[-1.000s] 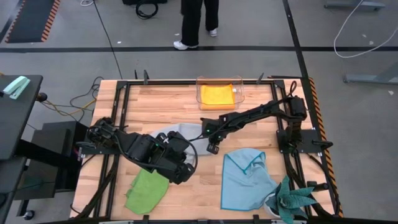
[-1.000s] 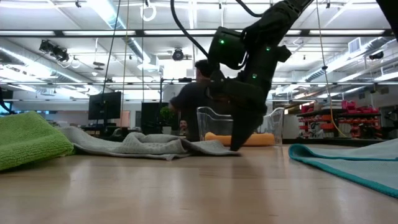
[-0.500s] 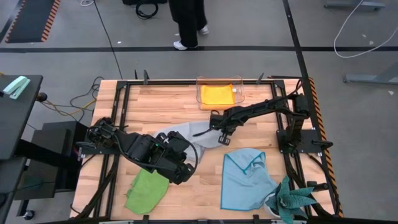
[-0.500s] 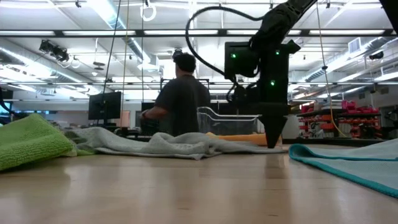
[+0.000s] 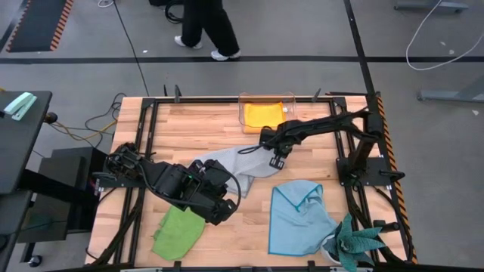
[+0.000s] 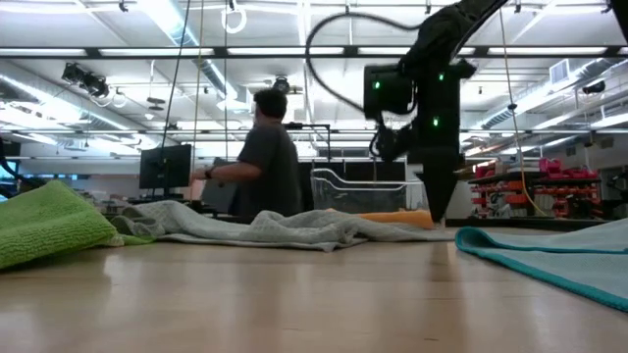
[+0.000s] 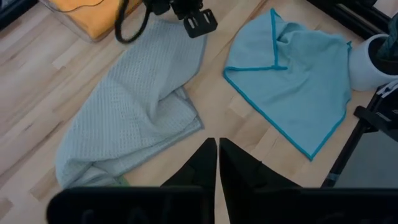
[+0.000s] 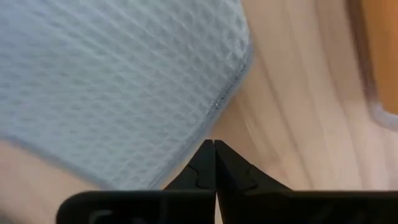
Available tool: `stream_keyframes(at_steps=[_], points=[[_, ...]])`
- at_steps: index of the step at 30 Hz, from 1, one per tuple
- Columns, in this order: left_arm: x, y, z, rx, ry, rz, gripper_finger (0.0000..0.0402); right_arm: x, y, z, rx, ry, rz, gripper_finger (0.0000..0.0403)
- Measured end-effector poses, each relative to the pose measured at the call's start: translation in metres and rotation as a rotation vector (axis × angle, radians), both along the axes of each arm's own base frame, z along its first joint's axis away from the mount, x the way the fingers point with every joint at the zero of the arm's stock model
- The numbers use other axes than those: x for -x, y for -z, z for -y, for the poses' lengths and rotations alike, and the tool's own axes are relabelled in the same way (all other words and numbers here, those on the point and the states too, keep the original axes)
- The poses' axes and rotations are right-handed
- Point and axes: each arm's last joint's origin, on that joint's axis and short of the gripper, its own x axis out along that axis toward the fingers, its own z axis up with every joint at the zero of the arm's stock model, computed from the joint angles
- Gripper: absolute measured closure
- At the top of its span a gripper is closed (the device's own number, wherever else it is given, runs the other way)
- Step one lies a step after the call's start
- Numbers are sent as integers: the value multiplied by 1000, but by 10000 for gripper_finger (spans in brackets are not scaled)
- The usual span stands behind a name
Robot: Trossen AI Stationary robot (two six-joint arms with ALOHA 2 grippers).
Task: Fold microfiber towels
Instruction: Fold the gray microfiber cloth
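The grey towel [image 5: 234,162] [image 7: 137,112] lies spread and rumpled at the table's middle. My right gripper [image 5: 277,160] [image 6: 438,218] is shut and points straight down. It hangs just above the wood beside the towel's right edge [image 8: 230,87], with a small gap under its tips in the low view. My left gripper [image 7: 216,162] [image 5: 219,211] is shut and held high over the towel's left end. The light blue towel [image 5: 299,215] lies near right, one corner folded over. The lime green towel [image 5: 178,230] lies near left. The orange towel [image 5: 263,115] lies in the clear box.
The clear plastic box [image 5: 242,113] stands at the far edge, just beyond my right gripper. A teal spiky plant [image 5: 355,242] in a white pot [image 7: 373,62] stands at the near right corner. A person walks behind the table [image 6: 265,157]. Bare wood shows between the towels.
My right gripper, shut throughout, has gone from the table's middle toward the far right and the clear box. It rose a little and tipped upright. The grey towel's right part was drawn out along with it and now lies flatter; its left end slid a little to the right too.
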Motion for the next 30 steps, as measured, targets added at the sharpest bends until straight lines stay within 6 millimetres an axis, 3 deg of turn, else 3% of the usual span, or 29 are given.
stream_keyframes(at_steps=[6,12,21,26,30], points=[[0,0,0,-20,3,3,391,7,-32,-1,-158,3,153,378],[0,-1,-1,-51,4,11,383,23,-45,11,-274,25,242,349],[0,-1,-2,-89,34,4,379,87,-12,2,-460,234,337,312],[-1,-1,-3,-94,36,1,389,113,-4,-10,-477,291,411,307],[-2,-1,-4,-103,33,3,391,122,9,-13,-496,348,466,307]])
